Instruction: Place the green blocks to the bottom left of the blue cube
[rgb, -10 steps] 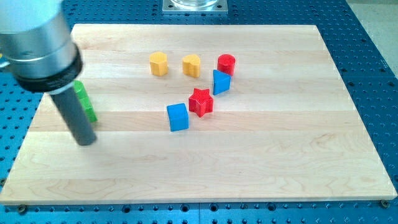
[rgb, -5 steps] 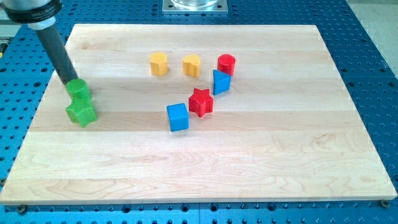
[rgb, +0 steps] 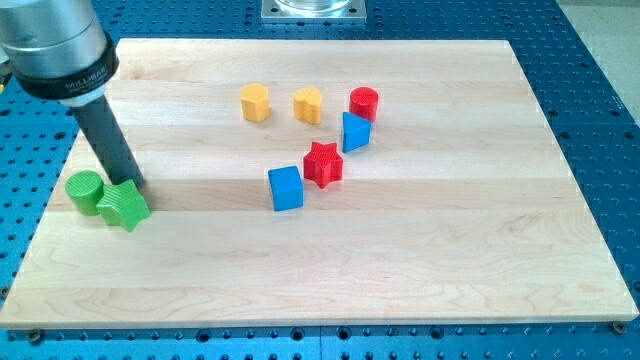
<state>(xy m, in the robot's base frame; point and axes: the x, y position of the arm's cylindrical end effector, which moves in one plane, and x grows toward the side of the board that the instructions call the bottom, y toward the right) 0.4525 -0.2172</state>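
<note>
Far left of the table (rgb: 420, 280): green cylinder (rgb: 85, 191), close to the left edge, touching or nearly touching the green star (rgb: 124, 205) just to its right. My tip (rgb: 133, 187) sits at the star's upper right edge, seemingly in contact; rod rises up and left to the silver body at the view's top left. End effector is a bare rod, no jaws to be apart or together, clamped on nothing. Moving right, a wide bare stretch of wood, then the blue cube (rgb: 286, 188) near the centre. Red star (rgb: 323, 163) touches or nearly touches the cube's upper right corner; a second blue block (rgb: 356, 131), wedge-like, sits above and right of that, with a red cylinder (rgb: 364, 103) just above it. Two yellow blocks, one (rgb: 255, 102) to the left of the other (rgb: 308, 104), lie in a row at the view's top, level with the red cylinder. Judgement on progress: both greens are paired up, which helps, but they lie well apart from the cube, roughly level with it and far to its left, not at its bottom left. Main travel looks still undone: the pair needs pushing rightward and a little toward the view's bottom. With the tip on the star's upper side, it would likely have to come round to the pair's left first.
</note>
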